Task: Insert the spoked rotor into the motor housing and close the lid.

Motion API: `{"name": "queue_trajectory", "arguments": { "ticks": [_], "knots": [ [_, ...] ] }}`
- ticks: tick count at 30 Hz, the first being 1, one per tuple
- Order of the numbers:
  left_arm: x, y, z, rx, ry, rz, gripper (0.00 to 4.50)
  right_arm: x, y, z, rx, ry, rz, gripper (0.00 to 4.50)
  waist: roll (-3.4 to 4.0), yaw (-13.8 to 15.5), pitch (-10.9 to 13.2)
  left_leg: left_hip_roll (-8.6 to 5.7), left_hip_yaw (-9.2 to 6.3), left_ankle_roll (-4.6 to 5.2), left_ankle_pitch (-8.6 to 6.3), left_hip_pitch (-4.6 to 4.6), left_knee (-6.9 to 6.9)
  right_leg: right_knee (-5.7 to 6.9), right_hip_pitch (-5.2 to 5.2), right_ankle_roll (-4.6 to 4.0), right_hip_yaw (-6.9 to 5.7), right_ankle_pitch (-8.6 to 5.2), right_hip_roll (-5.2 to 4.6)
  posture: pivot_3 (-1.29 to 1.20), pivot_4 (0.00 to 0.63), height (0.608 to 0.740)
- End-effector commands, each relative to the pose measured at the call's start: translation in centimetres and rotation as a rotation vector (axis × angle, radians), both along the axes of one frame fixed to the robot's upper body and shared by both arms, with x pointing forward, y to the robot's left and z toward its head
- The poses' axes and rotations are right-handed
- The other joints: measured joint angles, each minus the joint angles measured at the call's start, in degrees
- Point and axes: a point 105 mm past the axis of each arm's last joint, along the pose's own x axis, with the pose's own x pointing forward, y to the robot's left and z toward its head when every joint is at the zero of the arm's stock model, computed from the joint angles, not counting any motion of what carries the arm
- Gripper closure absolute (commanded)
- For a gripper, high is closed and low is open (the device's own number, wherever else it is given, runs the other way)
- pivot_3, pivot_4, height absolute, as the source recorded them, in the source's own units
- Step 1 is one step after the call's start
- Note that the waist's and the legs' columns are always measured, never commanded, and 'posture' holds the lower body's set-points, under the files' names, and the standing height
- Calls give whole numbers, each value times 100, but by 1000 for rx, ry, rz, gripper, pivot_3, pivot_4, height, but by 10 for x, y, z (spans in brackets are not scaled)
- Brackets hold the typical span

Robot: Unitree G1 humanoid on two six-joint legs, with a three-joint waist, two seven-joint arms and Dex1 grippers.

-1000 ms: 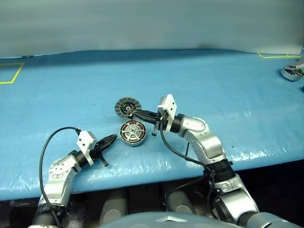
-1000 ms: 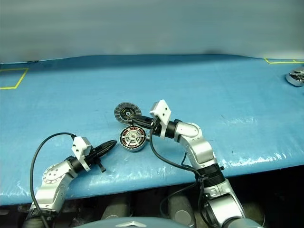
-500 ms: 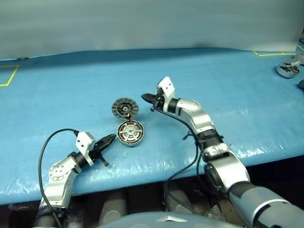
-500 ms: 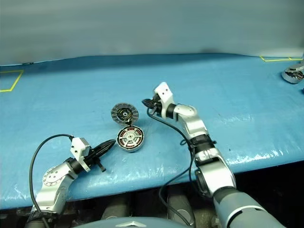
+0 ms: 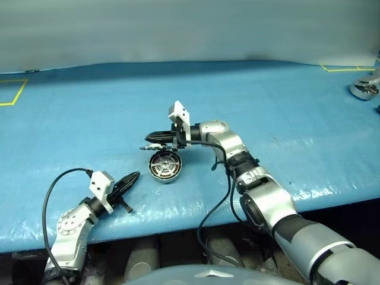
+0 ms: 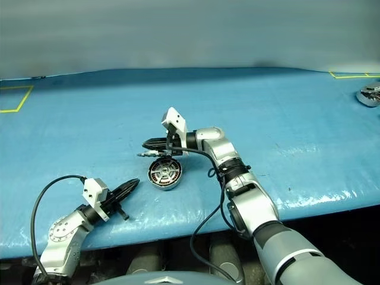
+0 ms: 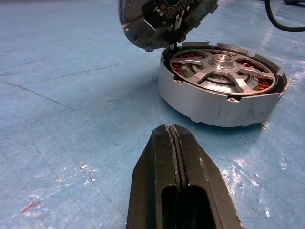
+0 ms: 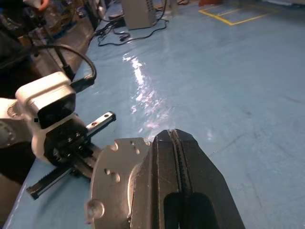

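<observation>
The motor housing point(image 5: 164, 166) sits on the blue table, and the spoked rotor point(image 7: 221, 67) lies inside it over the copper windings. The lid point(image 7: 162, 19) stands tilted on its hinge, leaning over the housing's far edge with its ribbed dark inner face turned down. My right gripper point(image 5: 151, 138) is shut and points left, its fingers point(image 8: 174, 157) lying against the lid's pale outer face point(image 8: 116, 176). My left gripper point(image 5: 133, 177) is shut, low on the table just left of the housing, holding nothing; its closed tips point(image 7: 171, 131) point at the housing wall point(image 7: 209, 102).
Blue sheet covers the table point(image 5: 285, 113), with its front edge close to my arms. A silver metal object point(image 5: 363, 88) sits at the far right edge. Yellow tape marks point(image 5: 12, 92) lie at the far left and far right. My left gripper's cable point(image 5: 59, 184) loops over the table.
My right gripper swung left behind the lid and tipped it from standing open to leaning over the housing. The left gripper has stayed about where it was.
</observation>
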Motion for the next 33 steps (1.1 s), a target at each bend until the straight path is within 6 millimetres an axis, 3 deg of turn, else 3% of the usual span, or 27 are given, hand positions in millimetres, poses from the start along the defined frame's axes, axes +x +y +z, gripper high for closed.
{"name": "queue_trajectory", "arguments": {
  "ticks": [1,6,11,13,16,19,22,28,33],
  "knots": [
    [2,5,15,-5,-68,20,4500,-18,-8,-8,-61,-38,85,4471,0,6,0,0,0,0,0,0,0,0,0,0,0,0,0,0,150,740],
    [5,8,15,-2,-67,26,4500,-34,-25,-39,-171,-69,70,4471,2,-18,-2,0,2,0,0,3,0,2,-1,-6,1,-4,0,0,150,740],
    [8,8,17,5,-69,16,4500,-34,-29,-49,-176,-124,-42,4471,2,-17,-7,1,2,-2,1,13,1,7,5,-26,2,-16,2,0,150,740],
    [8,6,18,5,-70,11,4500,-30,-28,-41,-111,-126,-107,4471,0,-13,-9,1,3,-3,2,14,3,7,6,-26,3,-16,2,0,150,740],
    [8,2,17,3,-68,-5,4500,-18,-30,-13,65,-118,-257,4471,0,-6,-8,1,3,-4,3,11,5,6,6,-25,3,-16,2,0,150,740],
    [8,-5,15,-2,-58,-38,4500,-10,-35,-5,99,-166,-356,4471,0,1,-8,0,3,-5,3,5,5,5,2,-24,4,-15,2,0,150,740],
    [11,-8,15,-7,-60,-51,4500,-17,-33,0,125,-195,-372,3926,-1,13,-9,-1,2,-5,3,3,5,2,3,-24,4,-15,1,0,150,740],
    [13,-13,14,-9,-59,-65,4500,-39,-21,0,133,-179,-311,1961,0,-2,-8,0,2,-5,3,3,1,2,1,-24,3,-16,2,0,150,740],
    [13,-14,13,-12,-58,-68,4500,-39,-16,-9,111,-181,-345,307,0,5,-8,0,2,-5,3,4,4,3,2,-26,3,-16,1,0,150,740]
  ]
}}
